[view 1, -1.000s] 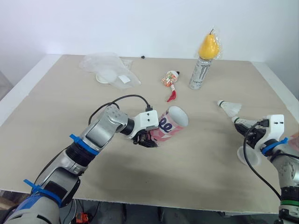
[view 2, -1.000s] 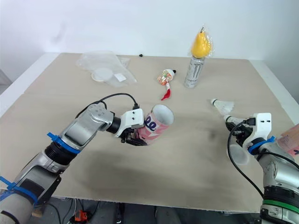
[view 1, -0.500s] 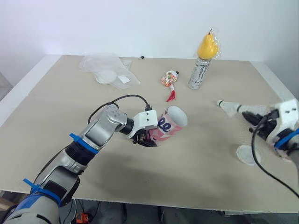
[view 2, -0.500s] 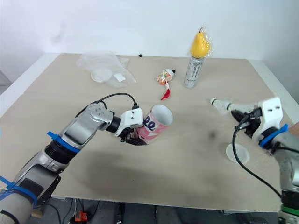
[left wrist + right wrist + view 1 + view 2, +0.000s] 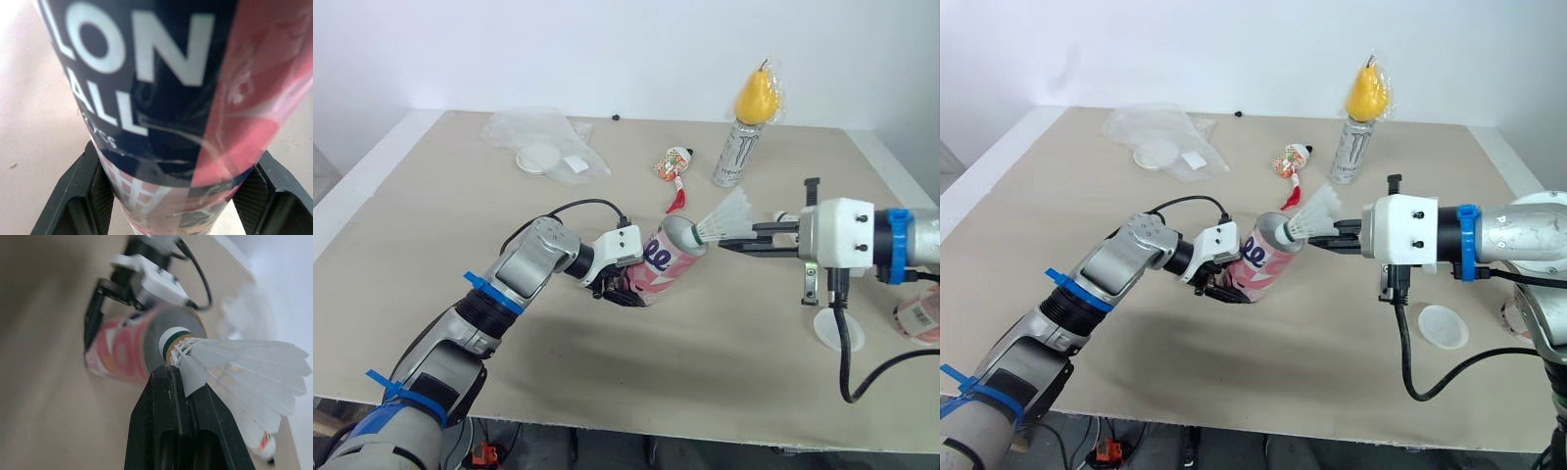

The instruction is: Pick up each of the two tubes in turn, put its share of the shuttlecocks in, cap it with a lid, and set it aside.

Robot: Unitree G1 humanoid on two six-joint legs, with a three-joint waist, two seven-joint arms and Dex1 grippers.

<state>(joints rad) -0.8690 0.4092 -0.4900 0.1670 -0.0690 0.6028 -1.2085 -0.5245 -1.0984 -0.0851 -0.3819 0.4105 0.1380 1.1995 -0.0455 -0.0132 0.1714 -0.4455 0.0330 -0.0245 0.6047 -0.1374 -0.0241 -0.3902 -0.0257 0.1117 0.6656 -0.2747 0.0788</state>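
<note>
A pink and navy tube (image 5: pixel 668 262) is held tilted just above the table, its open mouth facing right. My left gripper (image 5: pixel 622 284) is shut on its lower end, and its black fingers (image 5: pixel 93 191) clamp both sides of the tube (image 5: pixel 161 98). My right gripper (image 5: pixel 726 243) is shut on a white shuttlecock (image 5: pixel 715 223), pinching the feather skirt (image 5: pixel 234 362) near the cork. The cork sits at the tube's mouth (image 5: pixel 176 323), with the feathers outside. A white lid (image 5: pixel 838 331) lies flat on the table at the right. A second tube (image 5: pixel 918 315) lies at the right edge.
An energy drink can (image 5: pixel 734 157) with a wrapped pear (image 5: pixel 754 96) on top stands at the back. A small patterned ornament with a red tassel lies behind the tube. A clear plastic bag (image 5: pixel 548 137) holding another lid (image 5: pixel 540 157) sits back left.
My right gripper closed on the shuttlecock that lay on the table at the right, lifted it, and carried it left to the tube's mouth. The left arm held the tube still.
</note>
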